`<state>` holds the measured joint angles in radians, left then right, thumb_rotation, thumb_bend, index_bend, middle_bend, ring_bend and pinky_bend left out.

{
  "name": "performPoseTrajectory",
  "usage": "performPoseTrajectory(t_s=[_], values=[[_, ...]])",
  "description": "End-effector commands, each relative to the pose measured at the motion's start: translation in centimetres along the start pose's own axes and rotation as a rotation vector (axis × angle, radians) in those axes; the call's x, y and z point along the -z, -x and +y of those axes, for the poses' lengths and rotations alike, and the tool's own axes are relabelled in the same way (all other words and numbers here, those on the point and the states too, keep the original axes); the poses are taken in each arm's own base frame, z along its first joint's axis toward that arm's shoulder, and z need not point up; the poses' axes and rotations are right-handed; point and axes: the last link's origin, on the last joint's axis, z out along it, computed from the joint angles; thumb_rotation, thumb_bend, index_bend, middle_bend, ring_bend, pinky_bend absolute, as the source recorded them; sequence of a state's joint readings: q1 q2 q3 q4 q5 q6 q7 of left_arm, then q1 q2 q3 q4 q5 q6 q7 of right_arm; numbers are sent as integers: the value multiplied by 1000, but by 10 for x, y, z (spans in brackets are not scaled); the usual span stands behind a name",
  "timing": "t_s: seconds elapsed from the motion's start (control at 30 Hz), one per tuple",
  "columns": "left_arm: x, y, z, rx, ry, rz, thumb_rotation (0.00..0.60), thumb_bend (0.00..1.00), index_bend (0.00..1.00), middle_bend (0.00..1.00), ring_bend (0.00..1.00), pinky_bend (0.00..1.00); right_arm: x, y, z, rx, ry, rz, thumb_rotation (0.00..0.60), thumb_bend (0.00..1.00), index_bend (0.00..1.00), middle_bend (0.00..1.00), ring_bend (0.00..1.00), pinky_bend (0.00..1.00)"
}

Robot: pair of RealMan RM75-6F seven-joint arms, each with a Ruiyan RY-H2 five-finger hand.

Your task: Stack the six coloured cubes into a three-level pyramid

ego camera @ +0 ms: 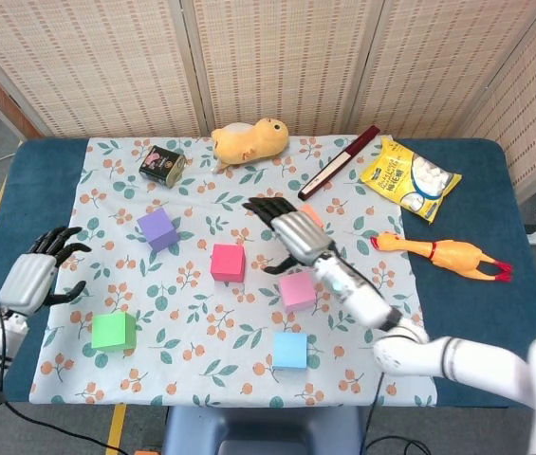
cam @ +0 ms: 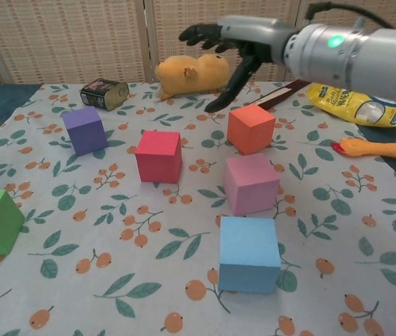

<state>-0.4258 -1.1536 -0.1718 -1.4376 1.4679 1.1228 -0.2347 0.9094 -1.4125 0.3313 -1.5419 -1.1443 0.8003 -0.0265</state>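
Six cubes sit apart on the floral cloth, none stacked: purple [ego camera: 157, 228], red [ego camera: 228, 263], pink [ego camera: 297, 291], blue [ego camera: 289, 350] and green [ego camera: 114, 331]. The orange cube [cam: 251, 128] shows plainly in the chest view; in the head view my right hand covers most of it. My right hand [ego camera: 291, 232] hovers in the air above the orange cube, fingers spread and holding nothing, also seen as the right hand [cam: 233, 42] high in the chest view. My left hand [ego camera: 38, 270] floats over the blue table edge left of the cloth, fingers apart and empty.
Along the back lie a small tin [ego camera: 162, 163], a yellow plush toy [ego camera: 249, 139], a dark long box [ego camera: 339, 161] and a yellow snack bag [ego camera: 410, 178]. A rubber chicken [ego camera: 443, 252] lies at the right of the cloth.
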Motion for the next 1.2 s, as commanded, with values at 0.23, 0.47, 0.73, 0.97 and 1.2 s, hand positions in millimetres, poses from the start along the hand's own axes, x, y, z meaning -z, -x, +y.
performPoseTrajectory(t_s=[0.23,0.47,0.73,0.97,1.2], values=[[-116,5,48,118,-8,-176,600,332,204,25,16,136,160,-42,68,62,219,117,600,0,0,14,0,39],[-160,31,55,107,-99,-274,600,331,84,0,0,108,203,-45,77,39,230,164,600,0,0,12,0,39],[-175,44,57,100,-152,-304,600,330,77,0,0,108,215,-41,75,35,210,172,600,0,0,12,0,39],[-175,58,58,88,-178,-347,600,326,70,0,0,108,216,-36,77,20,202,164,600,0,0,11,0,40],[-182,67,58,70,-206,-333,600,325,113,0,0,140,218,-33,82,8,218,154,600,0,0,11,0,40]])
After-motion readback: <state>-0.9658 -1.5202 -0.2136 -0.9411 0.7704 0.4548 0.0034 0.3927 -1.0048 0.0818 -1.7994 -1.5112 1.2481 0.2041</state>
